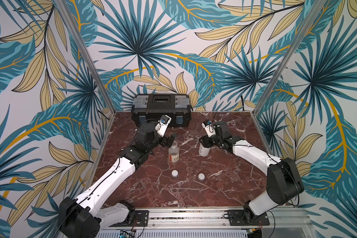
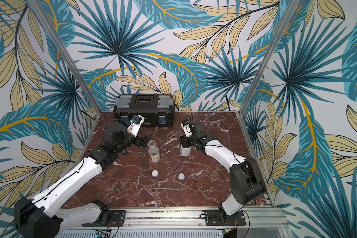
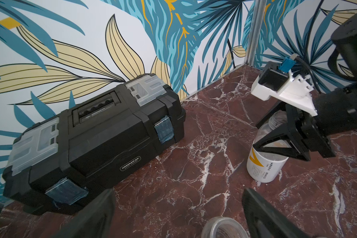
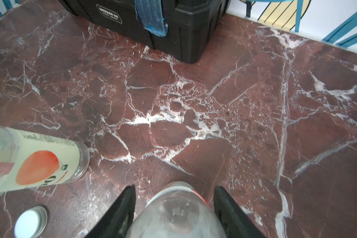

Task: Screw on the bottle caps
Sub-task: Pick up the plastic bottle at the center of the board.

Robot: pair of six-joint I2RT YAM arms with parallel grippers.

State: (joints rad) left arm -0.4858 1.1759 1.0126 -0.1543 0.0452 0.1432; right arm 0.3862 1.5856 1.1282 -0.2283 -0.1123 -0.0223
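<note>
Both top views look down from high over the near edge to the far wall, sharing the whole table (image 1: pixel 194 195). Wrist cameras sit low and close, left facing far-right, right facing down and far; both catch toolbox (image 3: pixel 103 131) and bottles (image 3: pixel 264 164).

Robot lab test cell. Bare aluminium extrusion posts (image 1: pixel 87 57) frame printed tropical-leaf wall panels (image 1: pixel 173 41) around a red-brown marble-pattern tabletop (image 1: pixel 194 195). The white-and-black left robot arm (image 1: pixel 111 181) and right robot arm (image 1: pixel 249 154) are mounted on black plates along a slotted aluminium front rail (image 1: pixel 183 216), with loose wiring below. A black plastic toolbox (image 1: pixel 161 111) sits at the back.
</note>
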